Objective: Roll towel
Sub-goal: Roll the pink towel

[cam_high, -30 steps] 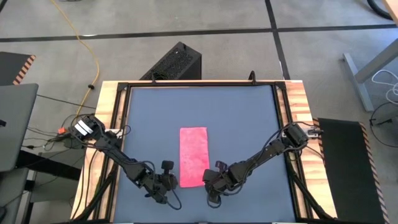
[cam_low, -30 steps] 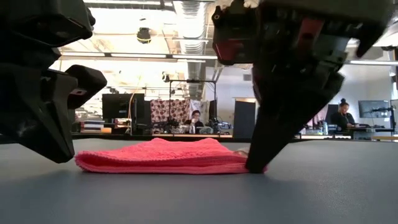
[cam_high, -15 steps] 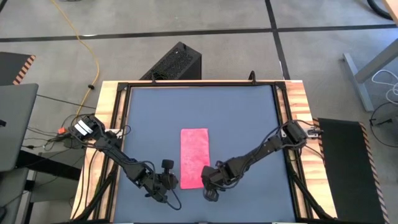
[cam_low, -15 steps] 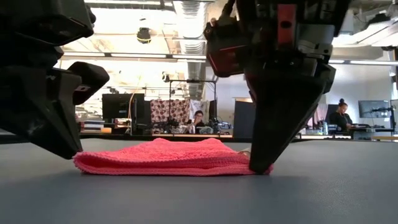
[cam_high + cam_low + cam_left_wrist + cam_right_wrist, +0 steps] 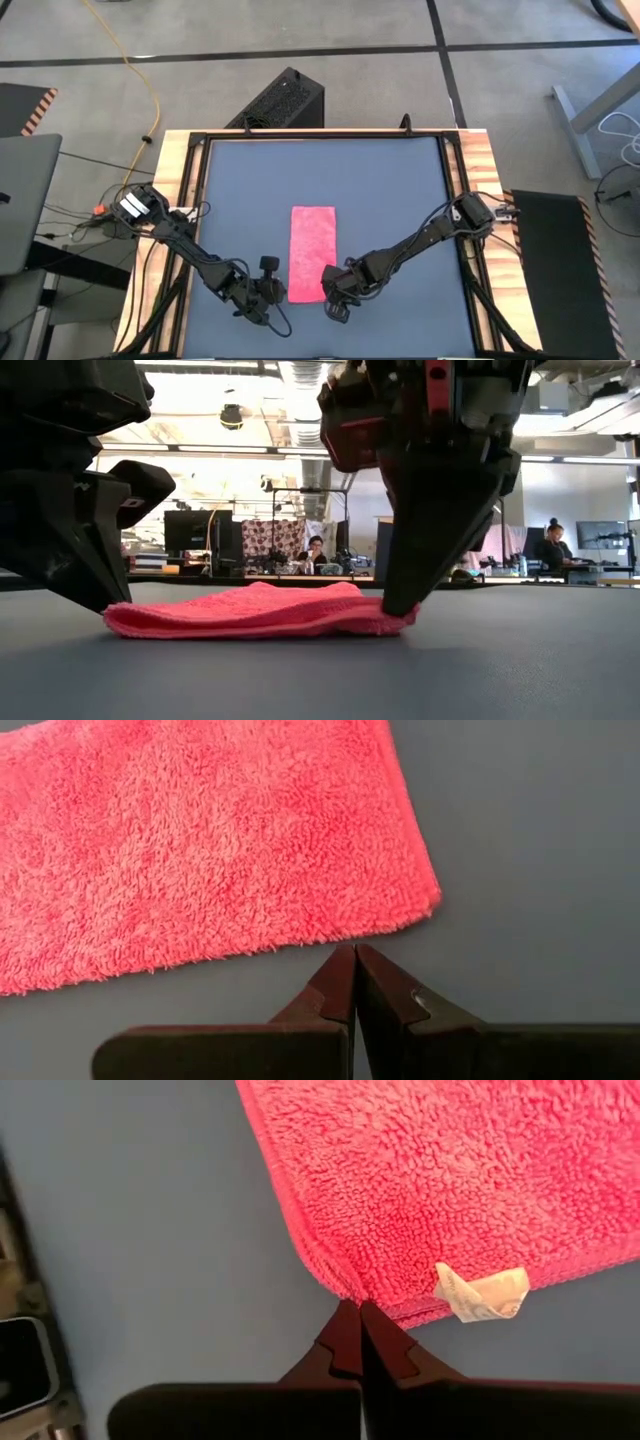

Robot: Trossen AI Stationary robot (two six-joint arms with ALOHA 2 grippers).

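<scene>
The towel [image 5: 312, 253] is laid flat on the desk [image 5: 400, 180], toward the middle of its front edge. The left hand [image 5: 277, 293] is set just beside the towel's near left corner, fingers pressed together. The right hand [image 5: 331, 291], also pressed together, is tipped against the near right corner, where a small white tag [image 5: 482, 1293] is seen.

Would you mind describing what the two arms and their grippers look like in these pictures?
Both arms are dark, slim and jointed, with black cables along them. The left gripper and right gripper each have two dark wedge-shaped fingers tapering to a point. The left arm carries a white label near its base. In the low view the right gripper's housing shows red parts.
</scene>
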